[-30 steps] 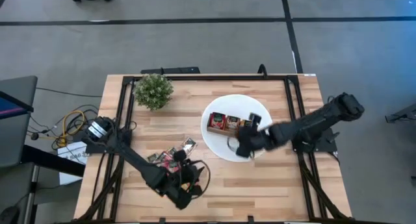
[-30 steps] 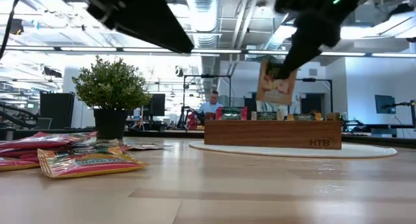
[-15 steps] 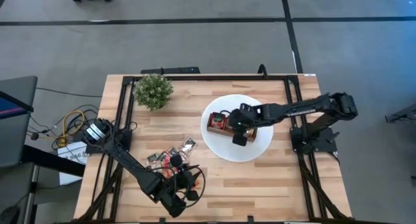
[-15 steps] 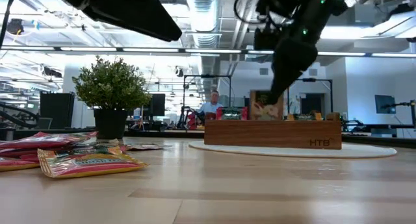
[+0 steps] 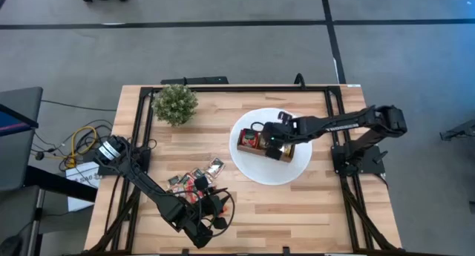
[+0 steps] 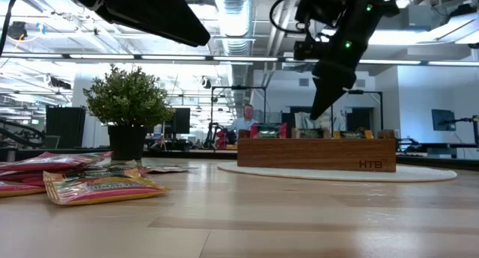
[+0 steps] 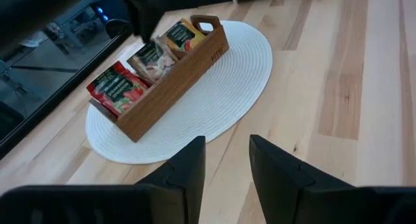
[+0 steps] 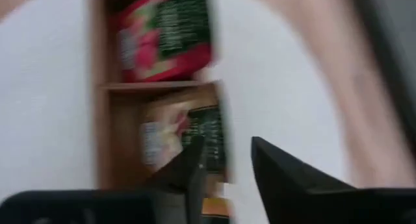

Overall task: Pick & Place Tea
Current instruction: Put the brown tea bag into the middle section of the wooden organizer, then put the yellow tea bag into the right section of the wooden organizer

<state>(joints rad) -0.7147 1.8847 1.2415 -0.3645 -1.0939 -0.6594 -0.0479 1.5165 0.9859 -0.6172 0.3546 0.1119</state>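
Several tea sachets lie in a loose heap on the bare table, near the left gripper, whose fingers stand apart with nothing between them, aimed across the table towards the white plate. More sachets already sit in the wooden tray on that plate: a red one at one end, a pale one in the middle compartment, an orange one at the far end. The right gripper hangs over the tray's middle compartment, its fingers parted and empty, the pale sachet in the compartment just beyond their tips, so a placement looks just finished. Judging by their look, the sachets are light, thin foil or paper packets that flex and may slide on the wood. Lying flat, each offers little for the fingers to bite on, so an edge or a corner lifted by a neighbour looks the best place to pinch, one fingertip on either face. Overlapping packets in the heap could come up together, and a loose pinch might let one slip out. A small green plant stands at the far corner, clear of both arms
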